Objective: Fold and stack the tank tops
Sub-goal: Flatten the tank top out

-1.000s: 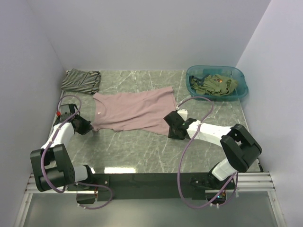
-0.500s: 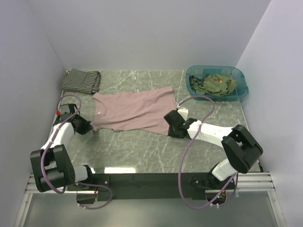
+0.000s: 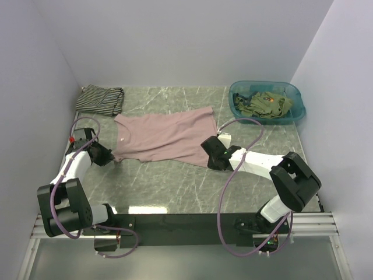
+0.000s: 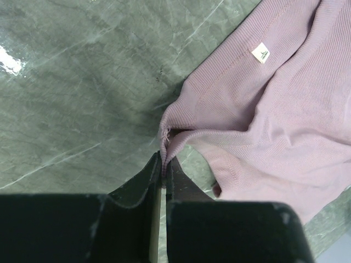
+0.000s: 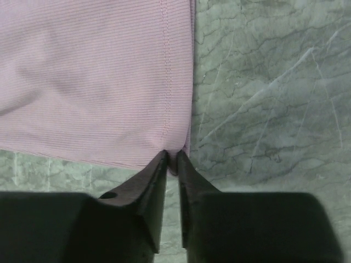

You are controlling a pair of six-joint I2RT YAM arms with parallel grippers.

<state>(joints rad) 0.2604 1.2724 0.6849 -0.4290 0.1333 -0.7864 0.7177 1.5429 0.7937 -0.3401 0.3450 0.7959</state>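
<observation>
On the table (image 3: 175, 186), the pink tank top (image 3: 163, 137) lies spread flat at centre, the basin (image 3: 280, 120) at the far right holds crumpled olive tank tops (image 3: 265, 105), the striped tank top (image 3: 100, 99) sits folded at the far left, the left gripper (image 4: 163, 159) is clamped on the pink strap end, and the right gripper (image 5: 171, 158) is clamped on its hem corner.

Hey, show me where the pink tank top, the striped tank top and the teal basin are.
pink tank top (image 3: 166, 137), top external view, middle of its spread body.
striped tank top (image 3: 100, 99), top external view, middle of the folded cloth.
teal basin (image 3: 296, 114), top external view, its near-right wall.
</observation>
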